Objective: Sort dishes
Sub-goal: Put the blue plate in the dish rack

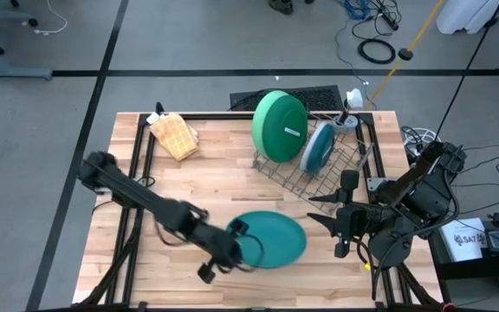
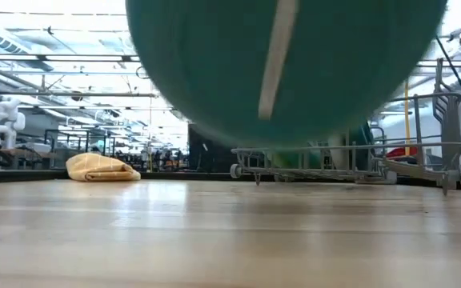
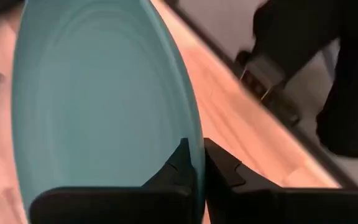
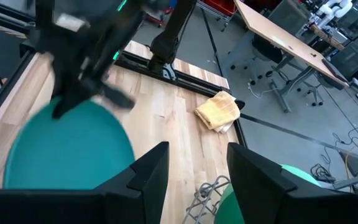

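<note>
The left gripper is pinched shut on the rim of the dark teal plate at the table's front edge; the plate looks lifted off the wood, though that's hard to judge; the right gripper waits just beside it, fingers spread and empty; a light green plate and a smaller teal one stand in the wire rack; a tan cloth lies at the far left corner.

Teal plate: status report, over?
Left gripper jaws shut on teal plate rim. Right gripper open, waiting beside wire rack. Nothing in the way.
</note>
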Robot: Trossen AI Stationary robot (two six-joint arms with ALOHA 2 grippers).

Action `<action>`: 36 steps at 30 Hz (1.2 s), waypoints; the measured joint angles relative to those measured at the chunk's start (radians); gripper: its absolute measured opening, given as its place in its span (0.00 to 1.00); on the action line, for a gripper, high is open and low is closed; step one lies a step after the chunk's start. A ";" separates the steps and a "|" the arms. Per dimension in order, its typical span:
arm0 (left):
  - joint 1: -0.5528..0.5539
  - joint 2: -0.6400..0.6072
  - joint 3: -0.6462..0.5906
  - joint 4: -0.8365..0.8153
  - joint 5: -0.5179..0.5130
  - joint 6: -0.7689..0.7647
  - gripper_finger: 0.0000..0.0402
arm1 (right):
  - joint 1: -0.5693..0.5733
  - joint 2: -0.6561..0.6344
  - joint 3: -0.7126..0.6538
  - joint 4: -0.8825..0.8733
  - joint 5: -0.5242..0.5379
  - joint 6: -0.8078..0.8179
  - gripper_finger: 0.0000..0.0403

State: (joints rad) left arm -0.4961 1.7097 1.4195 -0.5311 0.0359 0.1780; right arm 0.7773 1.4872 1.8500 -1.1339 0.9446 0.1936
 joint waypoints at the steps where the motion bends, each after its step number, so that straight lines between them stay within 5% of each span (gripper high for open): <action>1: 0.004 -0.041 -0.012 0.006 -0.001 0.003 0.04 | 0.000 0.000 0.000 0.000 0.000 -0.001 0.39; 7: 0.055 -0.332 -0.195 0.241 -0.044 0.004 0.04 | 0.000 0.000 0.000 0.000 -0.001 -0.003 0.39; 15: 0.246 -0.575 -0.663 1.065 -0.123 -0.149 0.04 | -0.002 0.000 0.000 0.012 0.004 -0.046 0.39; 18: 0.317 -0.536 -0.748 1.376 -0.103 -0.237 0.04 | -0.006 0.000 0.000 0.034 0.032 -0.075 0.39; 23: 0.424 -0.399 -0.736 1.577 -0.068 -0.379 0.04 | -0.010 0.000 0.000 0.071 0.054 -0.133 0.39; 36: 0.624 -0.069 -0.529 1.705 0.026 -0.665 0.04 | -0.055 -0.001 0.000 0.106 0.049 -0.177 0.39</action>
State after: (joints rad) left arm 0.1276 1.6408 0.8901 1.1740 0.0623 -0.4873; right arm 0.7225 1.4866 1.8500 -1.0280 0.9932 0.0168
